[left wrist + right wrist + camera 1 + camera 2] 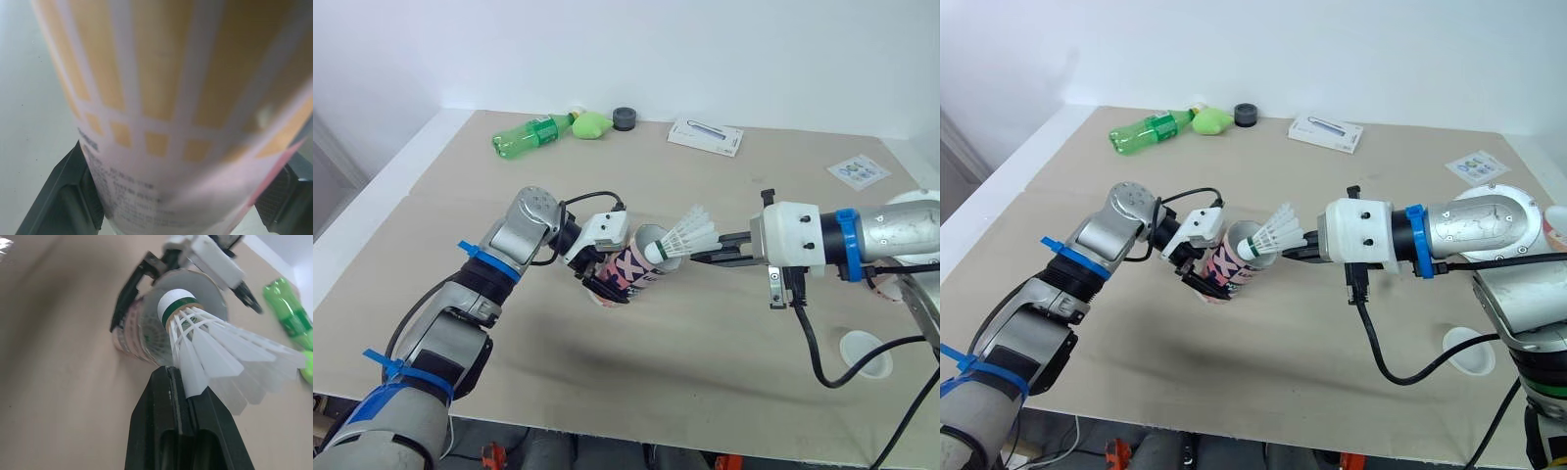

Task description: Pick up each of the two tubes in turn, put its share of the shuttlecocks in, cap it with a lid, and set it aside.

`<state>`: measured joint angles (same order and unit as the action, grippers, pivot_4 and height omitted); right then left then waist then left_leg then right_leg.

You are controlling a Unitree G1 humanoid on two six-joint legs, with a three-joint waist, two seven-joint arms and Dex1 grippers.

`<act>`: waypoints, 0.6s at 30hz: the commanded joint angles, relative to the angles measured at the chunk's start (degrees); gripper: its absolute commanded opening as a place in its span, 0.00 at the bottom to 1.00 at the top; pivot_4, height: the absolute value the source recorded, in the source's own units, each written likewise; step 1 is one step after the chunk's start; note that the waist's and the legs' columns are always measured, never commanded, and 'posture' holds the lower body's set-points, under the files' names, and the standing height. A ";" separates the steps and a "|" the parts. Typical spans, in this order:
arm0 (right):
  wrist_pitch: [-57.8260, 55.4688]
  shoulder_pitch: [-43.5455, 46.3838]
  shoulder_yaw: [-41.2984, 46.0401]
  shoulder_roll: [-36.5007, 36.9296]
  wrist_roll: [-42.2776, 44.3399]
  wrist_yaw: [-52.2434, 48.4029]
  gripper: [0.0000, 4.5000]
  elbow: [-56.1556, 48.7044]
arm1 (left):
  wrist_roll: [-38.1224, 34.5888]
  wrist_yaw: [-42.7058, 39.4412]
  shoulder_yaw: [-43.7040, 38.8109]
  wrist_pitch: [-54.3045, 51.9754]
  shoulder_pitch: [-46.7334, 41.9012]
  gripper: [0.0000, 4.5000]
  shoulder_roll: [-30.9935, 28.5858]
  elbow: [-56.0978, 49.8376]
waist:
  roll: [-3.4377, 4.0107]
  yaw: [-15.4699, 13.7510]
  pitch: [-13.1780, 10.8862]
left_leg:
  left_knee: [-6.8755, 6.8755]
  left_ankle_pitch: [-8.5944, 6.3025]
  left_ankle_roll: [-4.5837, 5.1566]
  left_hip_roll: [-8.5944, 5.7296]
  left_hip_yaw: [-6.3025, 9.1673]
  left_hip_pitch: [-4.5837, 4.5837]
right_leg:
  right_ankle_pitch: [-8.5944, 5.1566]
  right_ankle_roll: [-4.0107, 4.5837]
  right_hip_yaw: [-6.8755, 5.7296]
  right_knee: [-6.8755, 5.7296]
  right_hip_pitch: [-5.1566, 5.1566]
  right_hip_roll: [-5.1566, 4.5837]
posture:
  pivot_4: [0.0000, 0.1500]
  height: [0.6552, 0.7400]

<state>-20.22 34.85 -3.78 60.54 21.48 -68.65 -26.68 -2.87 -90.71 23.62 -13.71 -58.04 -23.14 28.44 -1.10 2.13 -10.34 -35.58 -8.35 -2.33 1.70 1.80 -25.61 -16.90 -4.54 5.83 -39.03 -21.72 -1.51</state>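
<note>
Your left gripper clamps the pink patterned cardboard tube mid-frame. Your right gripper pinches the white feather shuttlecock by its fragile skirt; squeeze lightly.

A tan table carries a loose row of items along its far edge. Toward the far left corner a green plastic bottle lies on its side, its capped end pointing along the edge. Just beside that end sits a lime-green lump, possibly a soft toy. A short black cylinder stands close beyond it. Near the middle of the far edge lies a flat white packet. Well apart, by the right edge, rests a small white card with blue print.
</note>
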 commanded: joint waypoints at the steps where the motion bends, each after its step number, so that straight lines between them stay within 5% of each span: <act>1: -1.01 3.27 -1.03 -1.90 0.16 -0.09 0.02 -0.16 | 0.31 0.67 -0.22 0.49 -0.67 0.75 0.47 0.53 | 0.00 0.00 0.00 | 0.00 0.00 0.00 0.00 0.00 0.00 | 0.00 0.00 0.00 0.00 0.00 0.00 | 1.00 0.87; 12: -2.59 5.69 -1.20 -4.51 -0.26 -0.45 0.99 0.75 | -0.10 0.81 -0.40 -0.24 -0.48 0.75 0.77 -0.20 | 0.00 -0.21 0.00 | 0.02 0.00 0.00 0.02 0.02 -0.04 | 0.01 0.05 -0.02 -0.01 -0.05 0.02 | 1.00 0.87; 18: -4.81 -1.51 8.69 -1.47 5.81 -1.75 0.99 1.41 | -2.22 1.09 -2.15 -1.17 0.22 0.75 1.38 -1.50 | -0.03 -0.63 -0.02 | 0.00 0.00 0.00 0.00 0.03 -0.13 | 0.01 0.04 -0.04 -0.01 -0.11 0.01 | 1.00 0.87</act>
<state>-23.87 34.11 0.03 57.92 25.16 -70.79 -25.16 -3.53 -90.11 22.67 -14.38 -57.92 -22.10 28.55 -1.12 1.50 -10.36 -35.57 -8.35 -2.33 1.72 1.85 -25.76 -16.88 -4.49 5.78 -39.05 -21.87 -1.48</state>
